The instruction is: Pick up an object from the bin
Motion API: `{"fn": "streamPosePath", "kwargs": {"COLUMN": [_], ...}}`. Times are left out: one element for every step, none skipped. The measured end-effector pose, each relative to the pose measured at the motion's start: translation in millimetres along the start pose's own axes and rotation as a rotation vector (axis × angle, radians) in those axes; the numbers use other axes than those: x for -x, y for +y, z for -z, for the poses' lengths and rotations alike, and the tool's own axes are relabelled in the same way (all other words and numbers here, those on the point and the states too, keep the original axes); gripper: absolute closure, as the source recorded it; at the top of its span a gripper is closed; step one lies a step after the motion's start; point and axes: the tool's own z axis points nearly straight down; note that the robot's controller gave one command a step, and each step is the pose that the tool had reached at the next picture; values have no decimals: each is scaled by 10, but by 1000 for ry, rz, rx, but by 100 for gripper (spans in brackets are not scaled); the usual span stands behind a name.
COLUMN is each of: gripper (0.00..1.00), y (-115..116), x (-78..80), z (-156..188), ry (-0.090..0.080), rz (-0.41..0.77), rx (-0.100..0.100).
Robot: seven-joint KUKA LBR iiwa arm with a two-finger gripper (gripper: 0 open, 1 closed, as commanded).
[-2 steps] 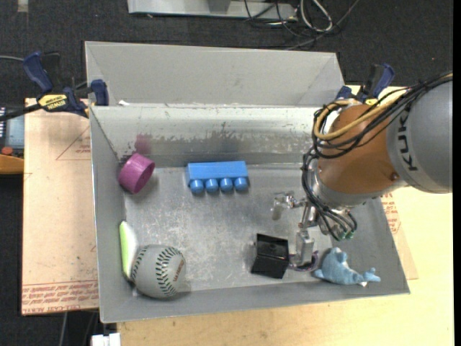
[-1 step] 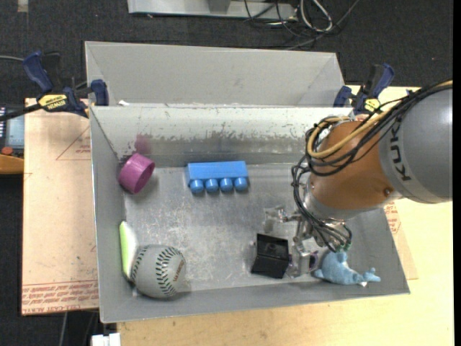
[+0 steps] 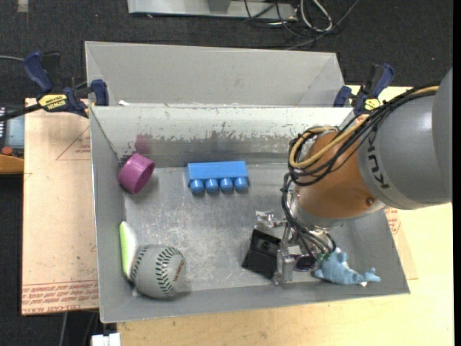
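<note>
Camera view: the gripper (image 3: 287,264) is low in the bin (image 3: 216,218), at about 5 o'clock on the floor, with the arm's orange wrist cover right above it. That cover and the cables hide much of it, so I cannot tell how far apart it stands, and nothing can be seen in its grasp.

A small black block (image 3: 261,253) lies tilted at the gripper's 9 o'clock, touching it or just beside it; I cannot tell which. A light blue toy whale (image 3: 347,271) lies near the gripper's 3 o'clock, against the front wall. Being so low between these two, the gripper is probably placed to take one of them, and I judge the black block the likelier because it is closer.

The other things lie well apart, which leaves the arm free room:
- A purple cup (image 3: 136,173) on its side at 10 o'clock.
- A blue brick (image 3: 217,176) with four studs at 12 o'clock.
- A baseball (image 3: 160,270) at 8 o'clock, resting against a pale green strip (image 3: 127,245) by the left wall.
</note>
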Motion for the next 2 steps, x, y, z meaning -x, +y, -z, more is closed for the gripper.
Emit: {"fn": "streamPosePath", "kwargs": {"gripper": [100, 0], "y": [-18, -19], "x": [-147, -128], "z": [13, 16], "ry": [-6, -14], "rz": [77, 77], "rx": [0, -1]}}
